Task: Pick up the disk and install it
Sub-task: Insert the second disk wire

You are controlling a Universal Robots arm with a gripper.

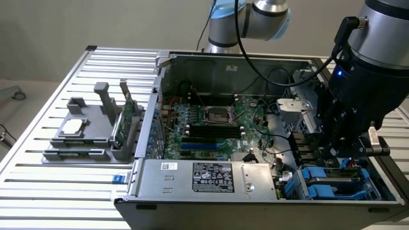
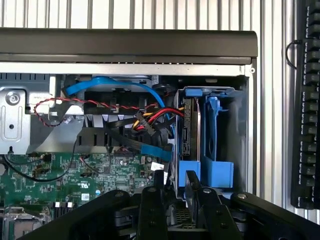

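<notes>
One disk (image 2: 191,131) stands on edge in the blue bay (image 2: 216,172) at the computer case (image 1: 211,176) corner; your end effector (image 2: 175,186) hangs above, half-spread and empty, so keep clear of cables (image 2: 150,120)

You won't read any text here: the black label (image 1: 213,177) on the power supply (image 1: 204,178), at six o'clock in the open case (image 1: 255,211), carries print too small to make out.
</notes>
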